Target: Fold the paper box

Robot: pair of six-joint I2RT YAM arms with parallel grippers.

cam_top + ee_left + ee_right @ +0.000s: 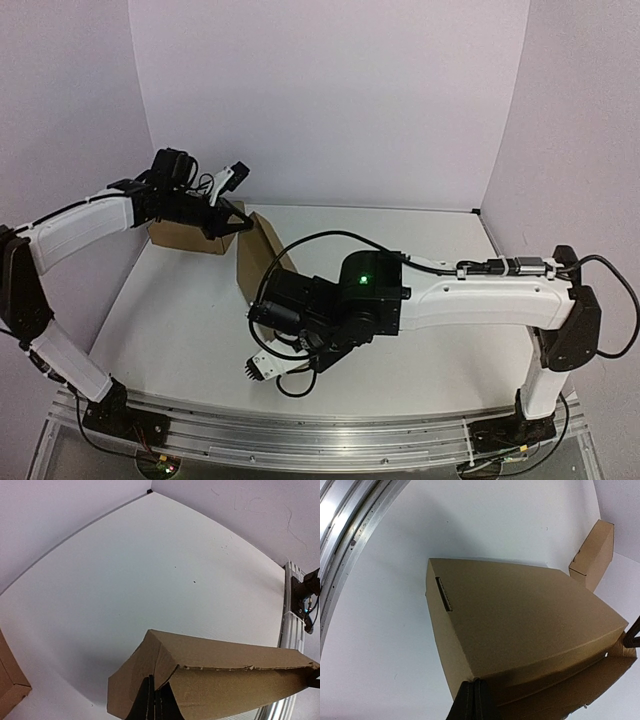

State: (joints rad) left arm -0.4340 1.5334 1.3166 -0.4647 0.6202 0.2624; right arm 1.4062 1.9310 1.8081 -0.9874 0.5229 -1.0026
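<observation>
The paper box (256,256) is plain brown cardboard, partly folded, held tilted above the table between both grippers. My left gripper (238,216) is shut on a flap at its far end; in the left wrist view the dark fingers (148,703) pinch the cardboard (230,670) where a side flap meets a wall. My right gripper (262,298) is shut on the near corner; in the right wrist view the fingers (468,704) pinch the corner of the broad panel (520,625), which has a slit (443,594) near its left edge.
A second, ready-made shallow brown box (185,235) sits at the back left of the white table (180,330), just behind my left gripper; it also shows in the right wrist view (594,554) and the left wrist view (11,680). Walls enclose the back and sides.
</observation>
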